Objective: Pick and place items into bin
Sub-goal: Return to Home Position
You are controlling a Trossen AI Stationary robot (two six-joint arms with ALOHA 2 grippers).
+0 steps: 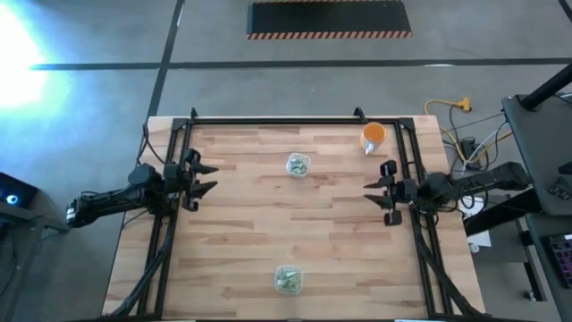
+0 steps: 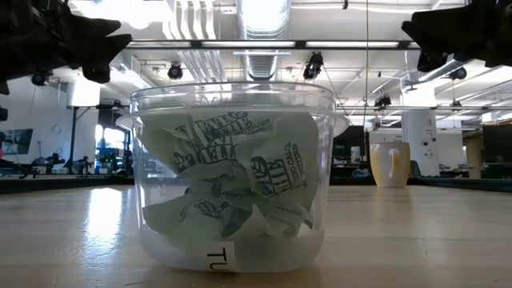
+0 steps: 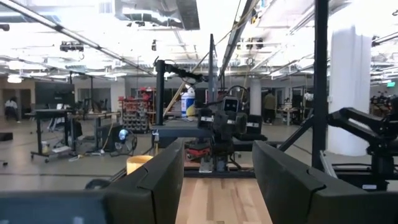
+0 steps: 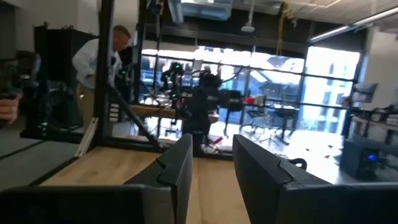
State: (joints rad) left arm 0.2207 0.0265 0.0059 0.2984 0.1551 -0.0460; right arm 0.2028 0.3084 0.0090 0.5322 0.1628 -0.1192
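Note:
The items are pale green-and-white crinkly wrapped pieces (image 2: pixel 232 188) heaped inside a clear round tub (image 2: pixel 152 232) near the table's near edge, also seen in the high view as a tub (image 1: pixel 287 279). A second clear tub (image 1: pixel 298 165) with similar pieces stands toward the far side. My left gripper (image 1: pixel 207 177) hovers open above the table's left side, level with the far tub. My right gripper (image 1: pixel 371 192) hovers mostly shut above the right side. Both point inward at each other and touch nothing. Their fingers show in the wrist views (image 3: pixel 217 186) (image 4: pixel 211 177).
An orange cup (image 1: pixel 374 137) stands at the far right of the table, also seen in the low view (image 2: pixel 390 164). A black frame (image 1: pixel 268 121) edges the far and side borders. Bare wood lies between the two tubs. A person (image 4: pixel 99 62) stands in the room beyond the left arm.

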